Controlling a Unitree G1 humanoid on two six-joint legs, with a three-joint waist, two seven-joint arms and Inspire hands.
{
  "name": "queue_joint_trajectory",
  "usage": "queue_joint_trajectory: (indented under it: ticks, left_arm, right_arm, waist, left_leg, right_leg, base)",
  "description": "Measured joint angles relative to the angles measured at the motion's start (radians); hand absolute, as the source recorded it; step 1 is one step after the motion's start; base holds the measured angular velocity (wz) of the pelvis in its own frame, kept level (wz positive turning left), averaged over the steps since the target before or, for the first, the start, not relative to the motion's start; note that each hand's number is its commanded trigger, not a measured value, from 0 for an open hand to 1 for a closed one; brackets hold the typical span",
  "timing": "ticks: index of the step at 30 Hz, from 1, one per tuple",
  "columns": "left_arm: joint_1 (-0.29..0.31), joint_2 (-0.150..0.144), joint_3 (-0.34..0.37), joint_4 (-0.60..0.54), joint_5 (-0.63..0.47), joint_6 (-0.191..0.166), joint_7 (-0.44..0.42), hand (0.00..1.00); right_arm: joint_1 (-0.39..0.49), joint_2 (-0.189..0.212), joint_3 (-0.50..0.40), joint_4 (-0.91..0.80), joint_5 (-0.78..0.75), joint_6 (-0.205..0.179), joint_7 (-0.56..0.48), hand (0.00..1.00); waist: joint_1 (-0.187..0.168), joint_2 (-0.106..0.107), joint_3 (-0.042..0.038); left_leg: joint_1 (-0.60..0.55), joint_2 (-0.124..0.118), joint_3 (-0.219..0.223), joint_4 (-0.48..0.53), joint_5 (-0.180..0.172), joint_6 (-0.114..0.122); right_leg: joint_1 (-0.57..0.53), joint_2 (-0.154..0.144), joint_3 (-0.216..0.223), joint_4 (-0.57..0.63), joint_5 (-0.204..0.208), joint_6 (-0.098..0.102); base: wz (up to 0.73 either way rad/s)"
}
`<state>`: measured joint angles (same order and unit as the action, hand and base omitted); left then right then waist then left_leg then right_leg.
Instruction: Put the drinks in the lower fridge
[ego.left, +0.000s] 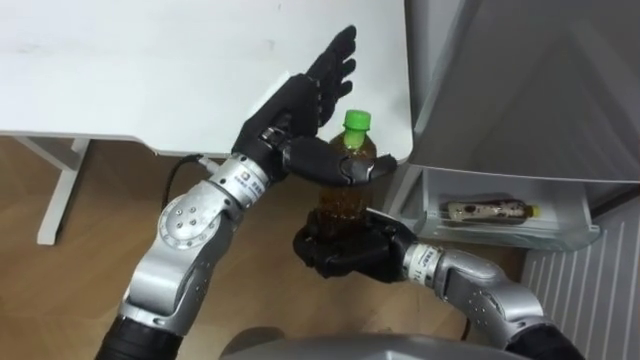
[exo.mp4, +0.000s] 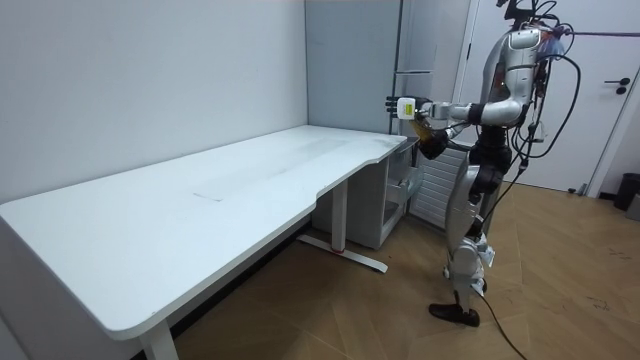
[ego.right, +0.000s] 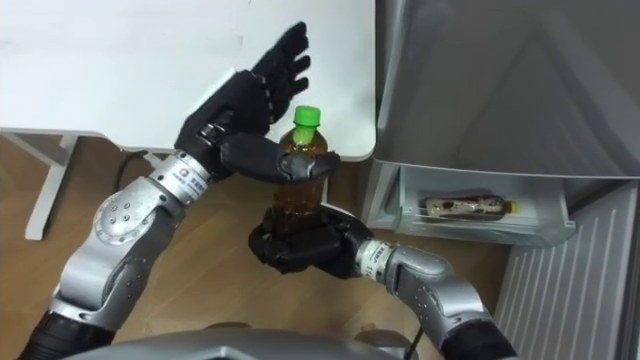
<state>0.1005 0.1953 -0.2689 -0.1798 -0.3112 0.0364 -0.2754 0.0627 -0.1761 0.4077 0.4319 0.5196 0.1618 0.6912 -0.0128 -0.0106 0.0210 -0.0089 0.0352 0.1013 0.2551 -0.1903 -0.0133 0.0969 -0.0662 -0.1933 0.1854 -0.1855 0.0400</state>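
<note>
An upright bottle of brown tea with a green cap (ego.left: 345, 185) is held in the air just off the white table's corner. My right hand (ego.left: 345, 250) is shut on its lower half from below. My left hand (ego.left: 300, 100) stands behind the bottle's top, fingers straight, with its thumb lying across the shoulder under the cap. To the right, the grey fridge (ego.left: 530, 80) has its lower drawer (ego.left: 500, 238) pulled out, and a second bottle (ego.left: 490, 211) lies flat in it. In the room view I stand at the table's far end beside the fridge, both arms raised in front of me.
The white table (ego.left: 150, 70) covers the upper left, its rounded corner close to the bottle. Its white leg (ego.left: 60, 190) stands on the wooden floor. A white ribbed panel (ego.left: 580, 300) sits at the lower right below the drawer.
</note>
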Motion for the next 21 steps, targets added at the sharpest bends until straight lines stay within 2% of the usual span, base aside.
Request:
queue_joint_trajectory:
  ticks: [6,10,14,18,21]
  left_arm:
    - [-0.001,-0.004,0.01,-0.026,0.001,-0.013,0.088,0.0]
    - [-0.001,-0.006,0.051,-0.036,0.001,-0.034,0.135,0.0]
    - [0.0,-0.012,0.093,-0.053,0.012,-0.034,0.16,0.0]
    - [-0.001,-0.025,0.159,-0.068,0.012,-0.05,0.203,0.0]
    - [0.0,-0.026,0.174,-0.068,0.013,-0.051,0.229,0.0]
  right_arm:
    - [0.01,0.0,0.002,0.0,0.0,0.0,0.0,1.0]
    - [0.013,-0.001,-0.001,0.0,0.0,0.0,0.0,1.0]
    - [0.026,0.002,-0.022,0.0,-0.016,0.0,0.001,1.0]
    - [0.037,0.003,-0.052,0.0,-0.015,0.0,0.001,1.0]
    - [0.039,0.003,-0.071,0.0,-0.015,0.0,0.001,1.0]
  waist:
    - [0.023,-0.002,0.0001]
    - [0.035,-0.005,-0.0011]
    - [0.05,-0.008,-0.0027]
    - [0.055,-0.01,-0.0043]
    - [0.057,-0.01,-0.0044]
  left_leg:
    - [0.016,-0.001,0.005,-0.006,0.0,0.0]
    - [0.026,-0.001,0.005,-0.019,0.001,-0.001]
    - [0.024,-0.001,0.003,-0.02,0.001,-0.001]
    - [0.024,-0.001,0.001,-0.015,0.001,-0.001]
    - [0.029,-0.001,0.0,-0.015,0.001,-0.001]
  right_leg:
    - [0.012,-0.001,0.004,-0.001,0.0,0.0]
    - [0.017,-0.001,0.004,-0.001,0.0,0.0]
    - [0.018,0.0,0.0,-0.001,0.0,0.0]
    - [0.02,-0.001,-0.003,-0.001,0.0,0.0]
    - [0.023,-0.001,-0.005,-0.001,0.0,0.0]
  base:
    - [-0.01]
    - [0.0]
    - [0.01]
    - [0.0]
    - [0.0]
